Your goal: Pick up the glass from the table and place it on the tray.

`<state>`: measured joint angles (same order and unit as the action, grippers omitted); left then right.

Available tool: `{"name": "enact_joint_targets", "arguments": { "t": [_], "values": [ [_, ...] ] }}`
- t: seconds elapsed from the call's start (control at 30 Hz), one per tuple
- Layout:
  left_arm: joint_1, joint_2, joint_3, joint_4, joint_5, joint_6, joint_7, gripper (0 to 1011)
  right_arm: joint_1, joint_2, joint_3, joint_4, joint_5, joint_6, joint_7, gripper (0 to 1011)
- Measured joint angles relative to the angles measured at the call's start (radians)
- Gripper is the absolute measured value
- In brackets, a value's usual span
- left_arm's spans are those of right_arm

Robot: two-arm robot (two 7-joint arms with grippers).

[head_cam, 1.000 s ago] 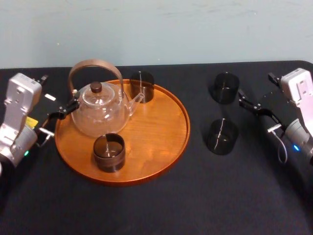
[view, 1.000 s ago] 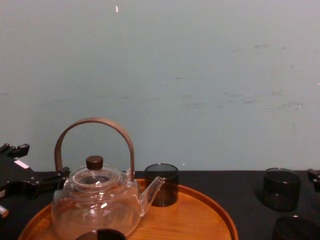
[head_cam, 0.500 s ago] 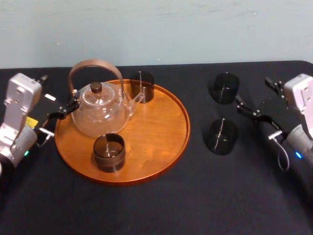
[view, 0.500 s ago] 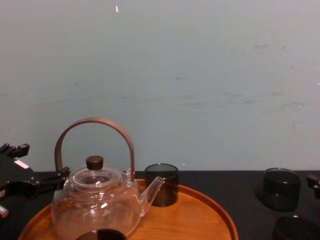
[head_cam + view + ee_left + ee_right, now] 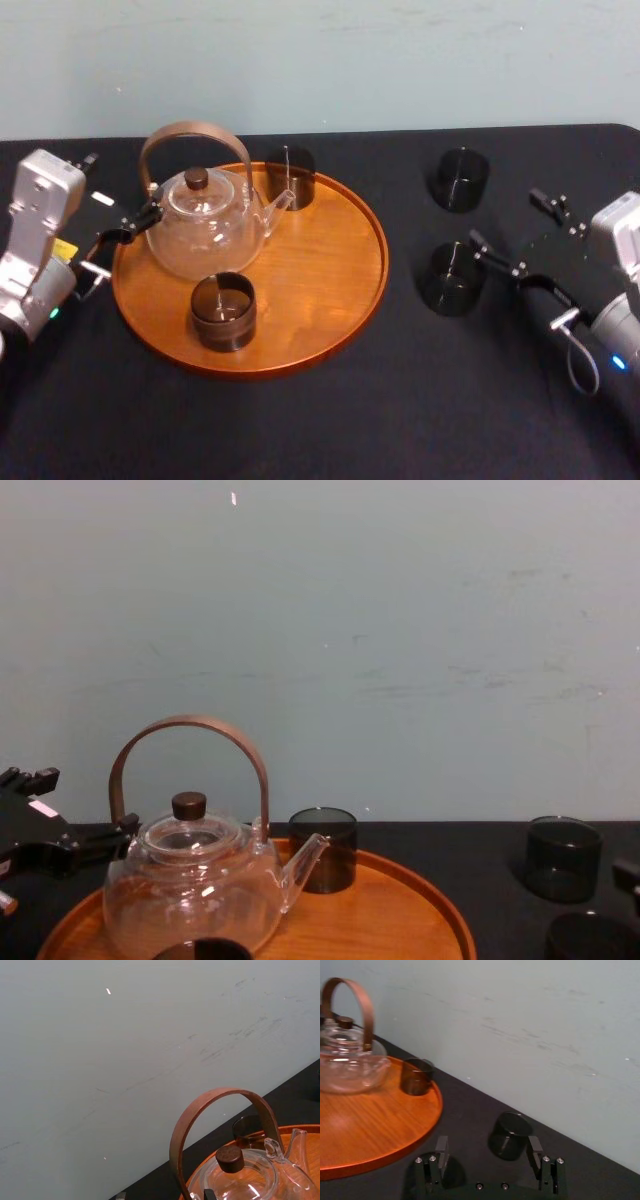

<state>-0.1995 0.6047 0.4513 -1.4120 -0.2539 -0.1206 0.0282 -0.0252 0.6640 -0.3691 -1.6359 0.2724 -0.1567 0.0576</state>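
Note:
Two dark smoky glasses stand on the black table (image 5: 330, 420) to the right of the tray: a far glass (image 5: 461, 180) (image 5: 563, 858) and a near glass (image 5: 450, 278) (image 5: 590, 938). The round orange-brown tray (image 5: 345, 300) (image 5: 380, 1135) carries a glass teapot (image 5: 205, 228) and two more dark glasses, one at the back (image 5: 290, 177) and one at the front (image 5: 223, 311). My right gripper (image 5: 520, 230) (image 5: 488, 1149) is open just right of the near glass, one fingertip (image 5: 488, 250) close beside it and nothing between the fingers. In the right wrist view a glass (image 5: 510, 1132) stands ahead of the open fingers.
My left gripper (image 5: 112, 195) (image 5: 45, 815) rests open at the tray's left edge, beside the teapot's wooden handle (image 5: 220, 1105). A pale wall runs along the table's far edge. Bare black table lies in front of the tray and between the tray and the two glasses.
My right gripper has moved toward me and a little left, from beside the far glass to beside the near glass, staying open. The left arm and all glasses are unmoved.

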Motion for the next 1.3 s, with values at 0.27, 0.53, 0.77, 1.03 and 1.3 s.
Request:
{"name": "enact_joint_targets", "arguments": {
  "t": [0.27, 0.53, 0.77, 1.03, 1.3],
  "values": [
    [0.0, 0.0, 0.0, 0.0, 0.0, 0.0, 0.0, 1010, -0.043, -0.003, -0.003, -0.036, -0.015, 0.0, 0.028, 1002],
    [0.0, 0.0, 0.0, 0.0, 0.0, 0.0, 0.0, 1009, -0.05, -0.028, -0.009, -0.023, -0.023, 0.008, 0.065, 1002],
    [0.0, 0.0, 0.0, 0.0, 0.0, 0.0, 0.0, 1010, -0.046, -0.051, -0.006, 0.0, -0.027, 0.017, 0.088, 1002],
    [0.0, 0.0, 0.0, 0.0, 0.0, 0.0, 0.0, 1010, -0.044, -0.075, 0.003, 0.025, -0.034, 0.021, 0.111, 1002],
    [0.0, 0.0, 0.0, 0.0, 0.0, 0.0, 0.0, 1010, -0.044, -0.095, 0.009, 0.044, -0.045, 0.023, 0.131, 1002]
  ]
}}
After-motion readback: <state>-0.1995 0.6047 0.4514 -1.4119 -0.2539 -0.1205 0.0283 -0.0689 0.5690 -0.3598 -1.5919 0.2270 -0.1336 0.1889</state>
